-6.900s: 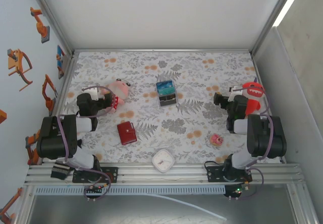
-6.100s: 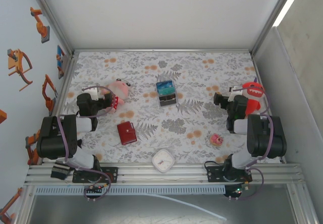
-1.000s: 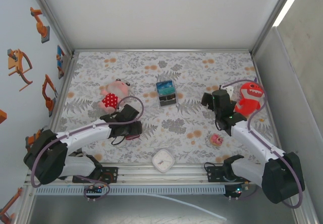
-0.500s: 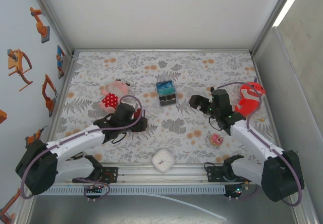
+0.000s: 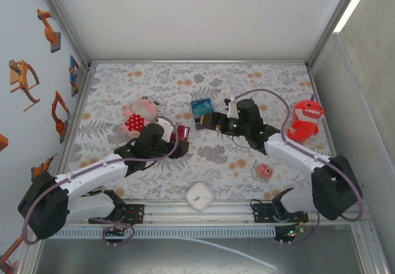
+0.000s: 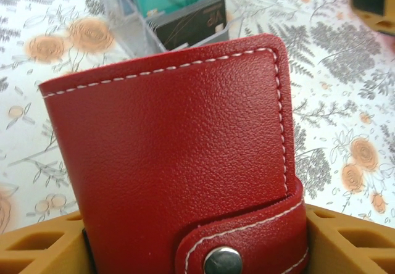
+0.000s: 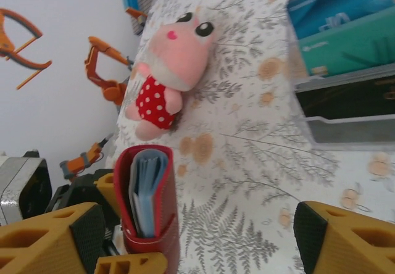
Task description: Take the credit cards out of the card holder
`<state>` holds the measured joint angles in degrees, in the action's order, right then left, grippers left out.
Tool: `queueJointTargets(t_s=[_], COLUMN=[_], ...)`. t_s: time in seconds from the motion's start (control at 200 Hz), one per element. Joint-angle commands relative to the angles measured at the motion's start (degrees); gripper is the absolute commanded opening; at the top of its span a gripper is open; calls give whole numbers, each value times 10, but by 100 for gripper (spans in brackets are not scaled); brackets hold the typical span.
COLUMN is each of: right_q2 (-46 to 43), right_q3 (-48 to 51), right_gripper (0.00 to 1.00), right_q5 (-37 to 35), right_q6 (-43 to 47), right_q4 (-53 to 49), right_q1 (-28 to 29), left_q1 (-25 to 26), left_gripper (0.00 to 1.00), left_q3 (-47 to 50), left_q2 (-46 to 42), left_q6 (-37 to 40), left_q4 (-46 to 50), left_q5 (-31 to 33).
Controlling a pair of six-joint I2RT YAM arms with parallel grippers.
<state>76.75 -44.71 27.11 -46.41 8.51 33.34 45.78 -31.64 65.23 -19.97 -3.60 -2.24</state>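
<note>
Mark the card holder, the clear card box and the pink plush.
card holder [image 6: 166, 157]: left wrist view, on its red front face.
clear card box [image 7: 345, 132]: right wrist view, on its clear front wall.
pink plush [image 7: 179, 55]: right wrist view, on its face.

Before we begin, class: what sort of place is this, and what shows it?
Probably a robot test bench: two arms bolted to a metal rail, white walls boxing in a floral tablecloth, and props like a plush toy and wallet.
</note>
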Motion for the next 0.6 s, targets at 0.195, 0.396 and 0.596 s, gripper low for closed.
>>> queueJointTargets(t_s=[0.195, 0.396, 0.596], right_q2=[60, 85, 99], right_q3=[-72, -85, -91], right_gripper=[74, 73, 70], right_q5=[21, 29, 35], right_q6=[24, 24, 22], right_q4=[4, 8, 16], right_q1=[45, 58, 65], left_q1=[7, 10, 11], left_gripper=[73, 73, 73], left_q3=[-30, -38, -48], left_q2=[22, 29, 34], left_q6=[44, 40, 36], left_q4=[-72, -88, -92], left_q5=[-31, -39, -47])
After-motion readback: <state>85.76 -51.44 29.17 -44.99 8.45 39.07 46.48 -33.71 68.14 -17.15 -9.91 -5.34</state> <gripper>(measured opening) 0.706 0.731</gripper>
